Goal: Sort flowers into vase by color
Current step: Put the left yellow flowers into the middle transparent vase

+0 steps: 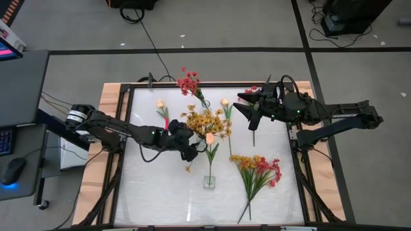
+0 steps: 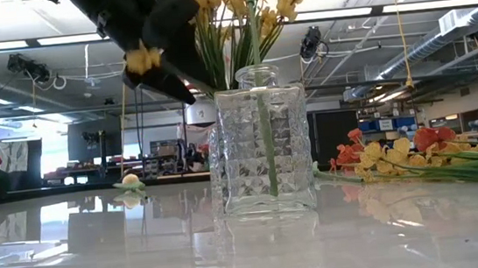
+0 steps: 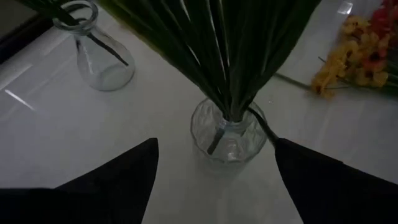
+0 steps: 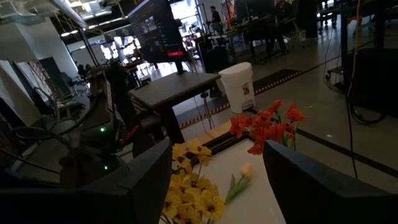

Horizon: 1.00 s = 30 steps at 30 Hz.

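The left tool (image 1: pixel 187 142) hangs with its fingers wide apart and empty, directly above the faceted glass vase (image 3: pixel 227 132). This vase already carries the yellow flowers (image 1: pixel 207 122), and their stems go down into its neck between the two fingers (image 3: pixel 118 180). A second vase (image 1: pixel 205 102), towards 12 o'clock, holds the red flowers (image 1: pixel 188 82).

Among the unsorted things are the mixed red and yellow sprigs (image 1: pixel 258 171) lying flat on the table (image 1: pixel 154 192). They lie at about 4 o'clock from the left tool. Their long axis runs from the blossoms at 1 o'clock to the stem ends at 7 o'clock. The right tool (image 1: pixel 247 110) waits open and empty at 12 o'clock from this bunch, raised above the table. In my judgement both arms are about equally near, so either could take it, gripping across the stems. A single peach bud (image 1: pixel 160 104) lies at 11 o'clock from the left tool, which is the nearer tool to it.
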Each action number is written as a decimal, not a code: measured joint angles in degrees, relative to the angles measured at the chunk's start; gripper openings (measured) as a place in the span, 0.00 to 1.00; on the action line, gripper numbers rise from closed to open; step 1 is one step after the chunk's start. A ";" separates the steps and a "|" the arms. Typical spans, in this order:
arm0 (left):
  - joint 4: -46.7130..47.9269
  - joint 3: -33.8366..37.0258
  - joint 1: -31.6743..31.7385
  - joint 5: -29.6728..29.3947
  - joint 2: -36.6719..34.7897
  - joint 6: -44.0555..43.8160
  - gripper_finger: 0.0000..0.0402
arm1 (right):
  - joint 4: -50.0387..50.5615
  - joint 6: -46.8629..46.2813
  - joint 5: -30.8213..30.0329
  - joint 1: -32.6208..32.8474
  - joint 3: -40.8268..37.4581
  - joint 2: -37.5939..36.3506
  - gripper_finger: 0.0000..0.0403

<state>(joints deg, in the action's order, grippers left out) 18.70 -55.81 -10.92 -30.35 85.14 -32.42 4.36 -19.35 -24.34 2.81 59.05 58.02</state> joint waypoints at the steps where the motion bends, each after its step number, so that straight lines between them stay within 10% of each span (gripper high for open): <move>1: -0.02 0.00 0.00 0.00 0.00 0.02 0.82 | -0.02 0.00 0.00 0.00 0.00 0.00 0.65; 30: -1.08 0.00 -2.38 -4.22 0.00 -3.11 0.82 | -0.01 0.01 0.01 0.00 0.01 0.00 0.65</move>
<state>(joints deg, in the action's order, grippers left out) 17.62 -55.81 -13.30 -34.56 85.14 -35.54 4.35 -19.34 -24.32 2.81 59.06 58.02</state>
